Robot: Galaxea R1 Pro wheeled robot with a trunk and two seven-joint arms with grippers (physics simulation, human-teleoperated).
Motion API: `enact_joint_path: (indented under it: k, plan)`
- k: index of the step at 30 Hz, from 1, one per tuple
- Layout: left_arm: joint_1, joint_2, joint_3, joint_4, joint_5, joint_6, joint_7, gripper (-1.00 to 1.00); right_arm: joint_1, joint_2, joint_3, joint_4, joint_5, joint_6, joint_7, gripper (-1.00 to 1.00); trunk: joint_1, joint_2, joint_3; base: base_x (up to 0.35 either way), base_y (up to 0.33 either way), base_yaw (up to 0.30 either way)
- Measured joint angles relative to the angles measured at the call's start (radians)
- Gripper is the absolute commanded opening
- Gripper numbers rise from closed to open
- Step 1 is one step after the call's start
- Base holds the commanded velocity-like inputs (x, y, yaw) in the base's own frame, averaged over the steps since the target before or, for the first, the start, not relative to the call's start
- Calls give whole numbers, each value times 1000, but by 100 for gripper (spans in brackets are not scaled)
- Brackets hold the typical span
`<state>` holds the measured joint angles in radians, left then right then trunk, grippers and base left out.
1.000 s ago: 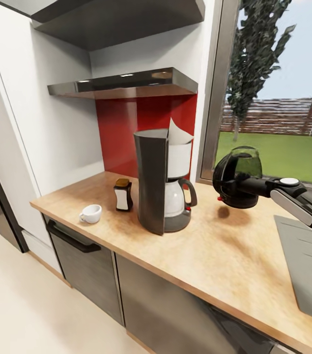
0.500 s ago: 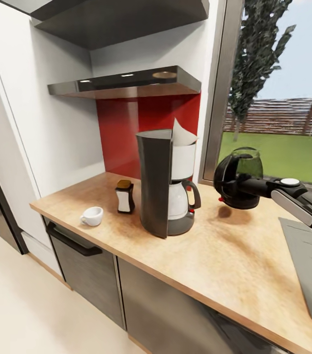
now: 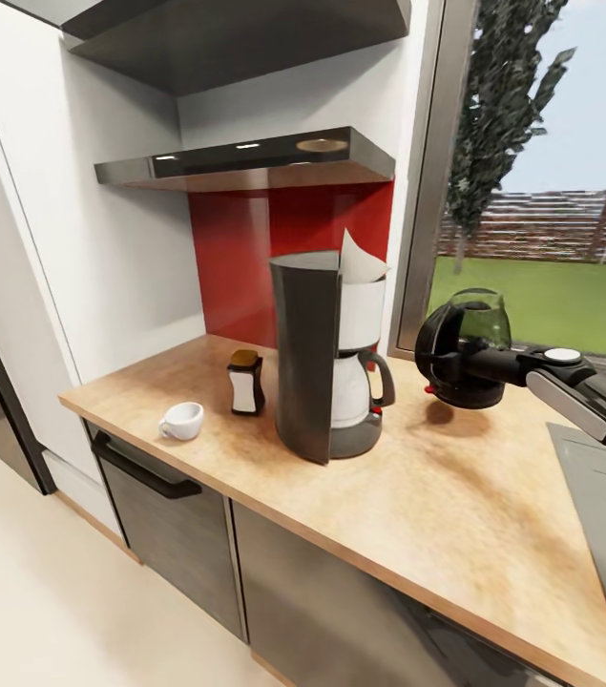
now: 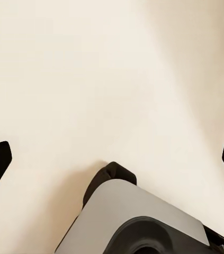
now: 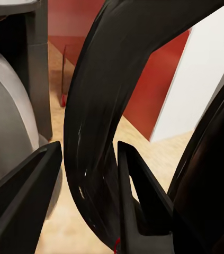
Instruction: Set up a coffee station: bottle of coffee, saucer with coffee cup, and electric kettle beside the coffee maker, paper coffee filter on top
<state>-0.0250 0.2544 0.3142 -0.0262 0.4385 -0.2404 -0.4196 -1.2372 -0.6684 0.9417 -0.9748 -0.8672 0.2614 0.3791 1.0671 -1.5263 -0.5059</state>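
Electric kettle [image 3: 462,348], glossy black, rounded, right gripper [image 5: 85,174] clamping handle

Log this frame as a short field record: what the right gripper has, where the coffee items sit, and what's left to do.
right gripper: shut on the electric kettle handle, kettle held above the countertop
left gripper: fingers wide apart over pale floor
coffee maker: upright on the countertop
paper filter: on top of the coffee maker
bottle of coffee: beside the coffee maker
coffee cup: on the bare countertop, no saucer under it
remaining: set kettle down, saucer
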Motion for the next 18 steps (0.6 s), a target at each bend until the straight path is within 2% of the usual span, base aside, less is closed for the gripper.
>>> enact_joint_path:
  k: [7,18]
  plan:
    - [0,0,0,0,0,0,0,100,0,0,1,0,-1,0,0,-100,0,0,0,9,12,0]
    - [0,0,0,0,0,0,0,100,0,0,0,0,-3,0,0,-100,0,0,0,0,83,0]
